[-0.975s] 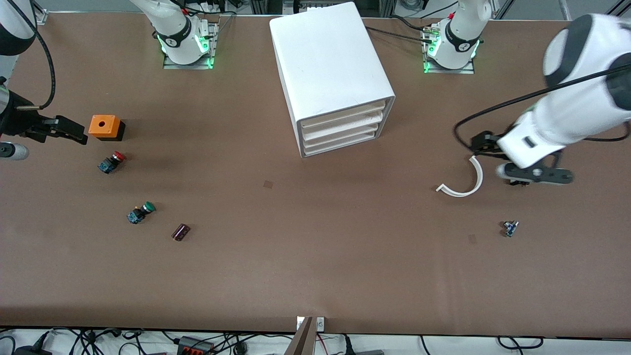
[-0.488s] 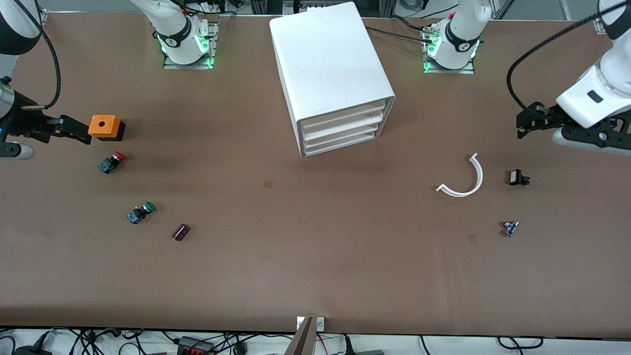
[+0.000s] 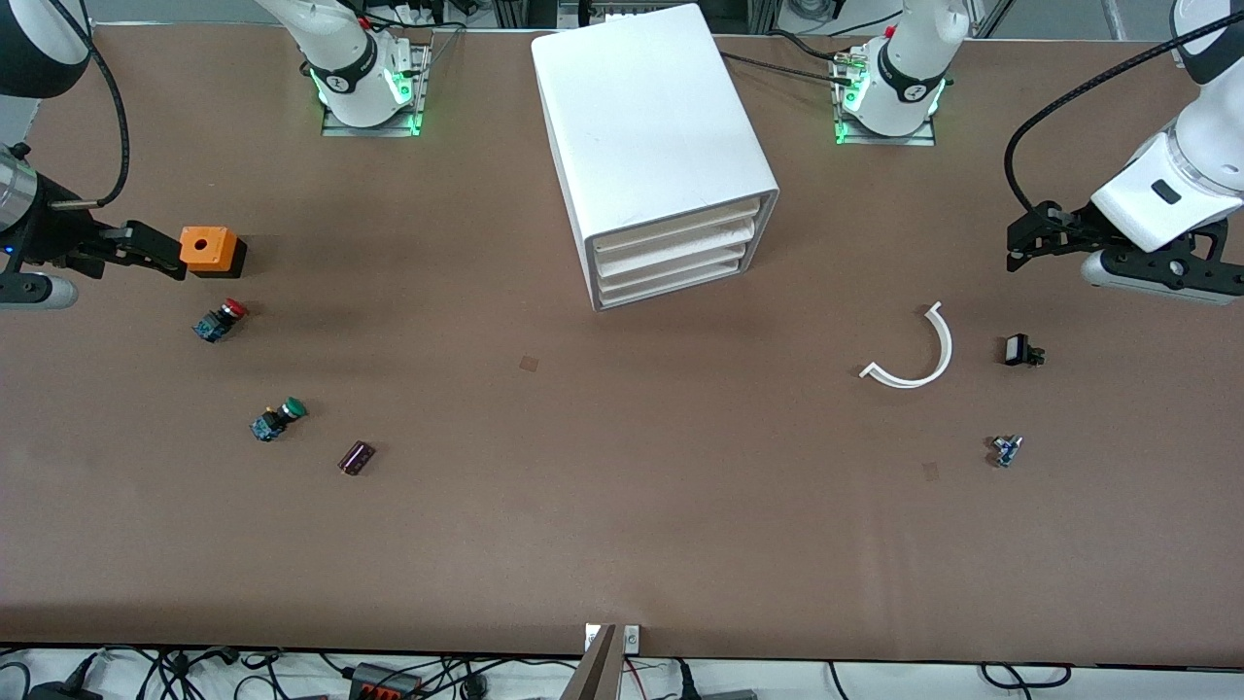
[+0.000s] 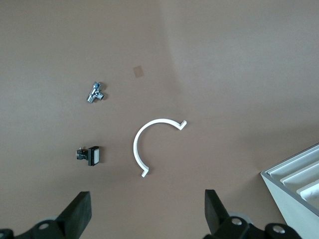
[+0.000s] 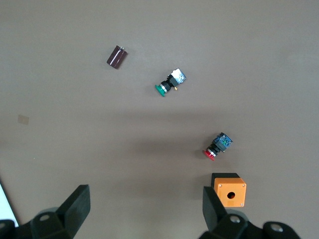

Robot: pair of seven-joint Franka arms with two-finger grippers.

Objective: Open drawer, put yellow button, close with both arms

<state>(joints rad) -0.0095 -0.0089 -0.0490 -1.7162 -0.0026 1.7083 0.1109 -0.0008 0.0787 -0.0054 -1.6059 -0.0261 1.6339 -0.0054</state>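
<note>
The brown tabletop (image 3: 622, 544) carries a white cabinet (image 3: 646, 117) midway between the arm bases, set at an angle. Its top drawer (image 3: 675, 231) is shut, flush with the two below. The left tool (image 3: 1025, 238) hangs spread over the left arm's end, near a curved white strip (image 3: 918, 355). The right tool (image 3: 146, 251), also spread and empty, hovers beside an orange box (image 3: 206, 248). A red-capped button (image 3: 220, 320) and a green-capped button (image 3: 278, 418) lie nearby, but no yellow button shows anywhere; whether it is inside, I cannot tell. If opening comes next, pull squarely along the cabinet's angle while the other tool steadies the light shell.
</note>
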